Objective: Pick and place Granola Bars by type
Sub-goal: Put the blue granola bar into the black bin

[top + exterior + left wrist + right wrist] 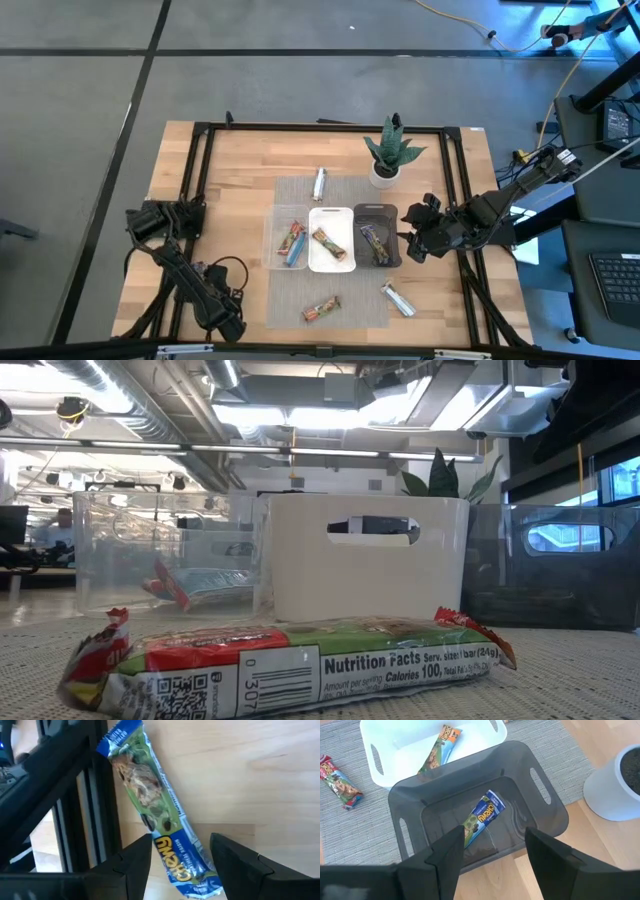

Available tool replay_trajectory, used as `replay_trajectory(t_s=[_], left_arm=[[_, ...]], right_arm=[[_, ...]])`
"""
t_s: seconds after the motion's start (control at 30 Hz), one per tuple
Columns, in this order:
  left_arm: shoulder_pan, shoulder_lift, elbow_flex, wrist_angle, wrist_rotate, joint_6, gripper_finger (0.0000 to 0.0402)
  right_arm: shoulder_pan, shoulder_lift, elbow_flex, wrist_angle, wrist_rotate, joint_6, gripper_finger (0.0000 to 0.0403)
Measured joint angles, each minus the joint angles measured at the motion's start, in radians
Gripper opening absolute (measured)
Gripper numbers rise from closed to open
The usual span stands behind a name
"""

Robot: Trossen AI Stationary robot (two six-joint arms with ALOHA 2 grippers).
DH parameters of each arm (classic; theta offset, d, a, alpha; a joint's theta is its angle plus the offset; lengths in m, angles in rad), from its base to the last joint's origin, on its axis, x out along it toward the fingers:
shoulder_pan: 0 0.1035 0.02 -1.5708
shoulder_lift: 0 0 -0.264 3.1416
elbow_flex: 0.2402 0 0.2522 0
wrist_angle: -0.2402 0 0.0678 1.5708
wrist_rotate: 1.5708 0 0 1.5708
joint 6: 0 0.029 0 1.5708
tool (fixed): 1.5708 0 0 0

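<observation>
Two arms share our bench [240, 160], and we go down from it by size. On its grey mat [300, 190] three bins sit in a row: the clear bin [272, 222] with a red bar [288, 237] and a blue bar [297, 252], the white bin [345, 215] with an orange bar [327, 243], and the dark grey bin [540, 815] with a blue-green bar [482, 816]. A potted plant [388, 155] stands just beyond the dark bin.

Our right hand [487, 857] hovers over the near wall of the dark grey bin, fingers apart and empty, the blue-green bar lying flat on the bin floor below; we judge that bar just sorted. Our left hand [180, 865] is low at the bench's left edge beside the frame rail, fingers apart on either side of another blue-green bar [150, 800] lying on the wood, not clamped.

Loose bars remain: a silver bar [320, 183] beyond the bins, a second silver bar [398, 299] and a red-green bar [322, 310] in front. Next we judge the left hand must close on its bar and carry it to the dark grey bin.
</observation>
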Motion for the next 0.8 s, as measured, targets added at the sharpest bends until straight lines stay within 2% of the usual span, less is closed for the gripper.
replay_trajectory(t_s=[0.23, 0.6, 0.8], left_arm=[[0.001, 0.024, 0.001, 0.039, -0.011, -0.003, 0.0196], [0.002, 0.021, 0.005, 0.050, -0.115, 0.078, 0.0196], [0.002, 0.022, 0.009, 0.051, -0.165, 0.214, 0.0196]], right_arm=[[0.000, 0.000, 0.000, 0.001, 0.000, 0.000, 0.0214], [0.000, 0.000, 0.000, 0.016, -0.002, -0.001, 0.0214], [0.000, 0.000, 0.000, 0.029, -0.003, 0.000, 0.0214]])
